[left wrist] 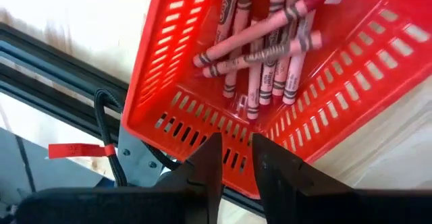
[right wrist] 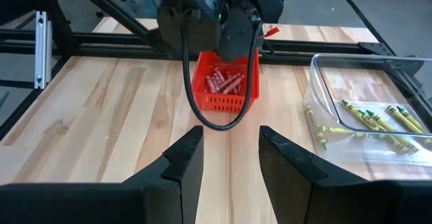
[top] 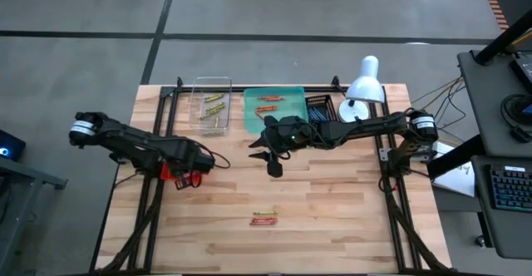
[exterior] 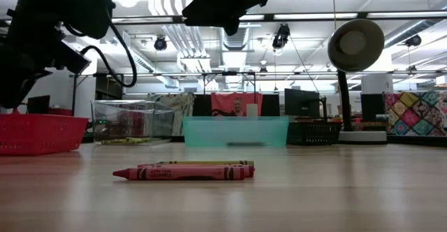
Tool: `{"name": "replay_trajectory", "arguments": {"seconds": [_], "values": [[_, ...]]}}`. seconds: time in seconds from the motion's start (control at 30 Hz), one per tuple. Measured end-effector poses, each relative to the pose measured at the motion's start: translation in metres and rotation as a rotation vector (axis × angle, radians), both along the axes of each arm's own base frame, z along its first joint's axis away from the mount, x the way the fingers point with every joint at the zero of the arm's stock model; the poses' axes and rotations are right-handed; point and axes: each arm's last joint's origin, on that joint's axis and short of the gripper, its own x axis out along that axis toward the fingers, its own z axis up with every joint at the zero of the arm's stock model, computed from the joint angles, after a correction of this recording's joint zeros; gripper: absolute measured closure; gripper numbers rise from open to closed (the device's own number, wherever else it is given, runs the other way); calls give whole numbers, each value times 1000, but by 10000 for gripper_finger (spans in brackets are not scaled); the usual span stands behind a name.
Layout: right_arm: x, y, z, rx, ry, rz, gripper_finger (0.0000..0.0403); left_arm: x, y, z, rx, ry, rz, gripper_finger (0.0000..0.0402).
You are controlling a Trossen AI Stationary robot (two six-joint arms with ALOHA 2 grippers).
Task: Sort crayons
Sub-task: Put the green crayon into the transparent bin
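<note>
The red mesh basket point(left wrist: 351, 109) holds several red crayons point(left wrist: 263, 62) lying loose on its floor. My left gripper point(left wrist: 236, 166) hangs above the basket's near wall, pointing steeply down, with its fingers slightly open and nothing between them. In the high view it is at the table's left point(top: 189, 179). My right gripper point(right wrist: 229, 150) hovers open and empty over the table's middle point(top: 270, 155), aimed toward the basket point(right wrist: 226, 82). Three crayons, two red ones point(exterior: 185, 172) and a yellowish one behind them, lie side by side on the bare wood near the front edge point(top: 264, 219).
Along the far edge stand a clear tray point(top: 212, 105) with yellow-green crayons point(right wrist: 364, 119), a teal tray point(top: 274, 110) with orange ones, a black basket point(top: 320, 108) and a white lamp point(top: 363, 89). Bare wood lies across the table's middle and front.
</note>
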Motion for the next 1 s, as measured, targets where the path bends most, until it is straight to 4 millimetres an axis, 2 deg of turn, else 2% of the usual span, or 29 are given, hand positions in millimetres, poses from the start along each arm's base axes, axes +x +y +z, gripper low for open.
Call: {"name": "replay_trajectory", "arguments": {"seconds": [0.17,0.37,0.7,1.0], "values": [[-1,0,-1,23,24,-9,273,3,0,12,27,-106,-13,344],[-5,8,-9,147,124,-52,273,14,0,37,124,-387,-54,350],[-10,55,-13,238,208,9,273,36,-13,65,88,-902,-209,350],[-21,99,-17,224,241,-36,273,50,-40,62,29,-1064,-292,350]]}}
